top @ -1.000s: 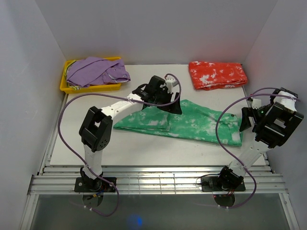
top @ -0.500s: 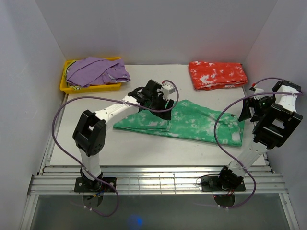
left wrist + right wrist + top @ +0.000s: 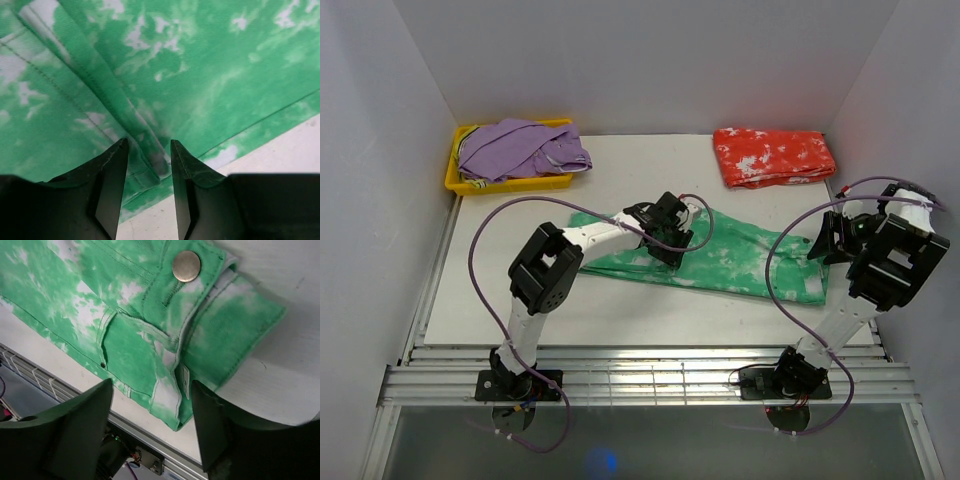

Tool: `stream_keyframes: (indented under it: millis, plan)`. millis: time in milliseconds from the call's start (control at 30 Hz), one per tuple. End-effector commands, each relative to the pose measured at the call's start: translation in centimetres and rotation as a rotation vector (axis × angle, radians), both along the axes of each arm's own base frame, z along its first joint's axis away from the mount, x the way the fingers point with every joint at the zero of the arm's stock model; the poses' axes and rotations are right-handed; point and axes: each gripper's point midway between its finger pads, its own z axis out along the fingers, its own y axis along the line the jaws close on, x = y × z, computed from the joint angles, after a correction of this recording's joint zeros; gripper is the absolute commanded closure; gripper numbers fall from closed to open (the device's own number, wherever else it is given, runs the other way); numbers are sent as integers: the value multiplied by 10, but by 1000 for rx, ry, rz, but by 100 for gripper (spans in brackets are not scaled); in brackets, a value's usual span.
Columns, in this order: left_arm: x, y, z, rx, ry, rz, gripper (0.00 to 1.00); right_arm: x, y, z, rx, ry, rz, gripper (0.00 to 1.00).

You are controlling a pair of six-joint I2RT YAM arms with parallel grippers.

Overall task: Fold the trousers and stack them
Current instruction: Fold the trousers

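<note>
"Left tool (image 3: 148, 146), state?"

"Narrow gap, nothing gripped. Its fingers straddle a raised seam fold on the green trousers (image 3: 745, 255), close to the cloth's near edge. Bare bench (image 3: 300, 150) shows just beyond."

"Change over the last second?"

"It has left the cloth's far edge, swung toward the near edge and dropped low onto the cloth. The right tool (image 3: 151, 385) has barely shifted. It hangs part open, still closing, over the waistband end with the button (image 3: 186, 266), by the right edge of the bench."

"Meaning for the task?"

"My judgement: a pinch on that fold is being set up. This pair is only partly folded and lies spread across the middle of the bench. The red-orange trousers (image 3: 775, 157) sit folded at the far right corner, ready to take the stack."
</note>
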Motion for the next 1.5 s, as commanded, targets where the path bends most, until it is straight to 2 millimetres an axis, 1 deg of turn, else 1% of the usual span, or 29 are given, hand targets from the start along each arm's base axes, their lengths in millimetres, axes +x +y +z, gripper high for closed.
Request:
stream_keyframes:
  millis: [0,33,67,133,167,200,267,300,333,367,400,433,500,533,567,600,633,667,700,733,800,833,900,1033,1100,1200,1267,1300,1467]
  plan:
    - [-18,-30,32,-186,67,-84,51,19,11,-4,44,-49,-32,35]
    - [-23,-36,59,-258,39,-122,49,27,8,-8,26,-69,-32,45]
    - [-29,-41,74,-315,34,-160,44,30,10,-13,25,-64,-26,49]
    - [-29,-45,99,-381,-22,-195,36,38,8,-17,9,-70,-30,58]
    - [-31,-44,115,-398,-40,-212,31,42,10,-21,12,-68,-21,61]
    - [-25,-44,130,-400,-75,-212,30,45,10,-21,8,-72,-18,69]
    - [-15,-26,141,-376,-79,-165,29,48,12,-25,-6,-70,0,73]
    - [4,-1,140,-376,-64,-99,27,49,12,-26,-12,-71,7,79]
    - [11,16,138,-389,-23,-47,25,50,12,-28,-21,-73,16,82]
    - [16,35,144,-418,-5,-19,23,53,14,-30,-30,-81,30,85]
    - [36,71,143,-451,26,47,20,54,16,-31,-35,-84,39,92]
    - [39,97,127,-435,62,111,20,56,18,-32,-40,-88,51,92]
    - [47,140,123,-447,86,198,16,63,28,-34,-37,-102,84,92]
    - [59,176,121,-459,94,281,15,65,34,-34,-31,-107,96,92]
    - [51,195,107,-455,124,299,14,69,43,-34,-28,-115,122,92]
    - [53,226,111,-473,103,356,13,73,46,-33,-28,-127,126,92]
    - [50,239,109,-478,98,372,11,76,50,-31,-26,-135,132,92]
    - [43,253,96,-449,98,392,10,78,54,-30,-23,-140,140,92]
    - [38,261,91,-420,97,401,10,83,55,-27,-22,-154,142,92]
    - [41,288,88,-398,77,461,10,84,57,-25,-18,-156,142,92]
    - [34,307,72,-359,86,497,8,89,58,-21,-13,-165,148,92]
    - [33,322,67,-357,94,539,7,89,60,-20,-3,-162,149,92]
    - [25,342,48,-365,139,577,7,91,61,-20,-2,-162,149,92]
    - [13,340,36,-537,230,540,8,96,62,-21,9,-152,136,90]
    - [13,336,27,-584,258,529,11,96,63,-23,18,-135,132,84]
    - [8,328,12,-660,320,531,17,100,63,-17,17,-156,132,78]
    - [11,325,4,-692,333,538,21,101,64,-15,21,-160,135,78]
    - [10,323,-5,-706,361,550,23,101,64,-14,20,-158,135,78]
    - [12,320,-30,-754,397,614,32,97,63,-19,15,-132,137,80]
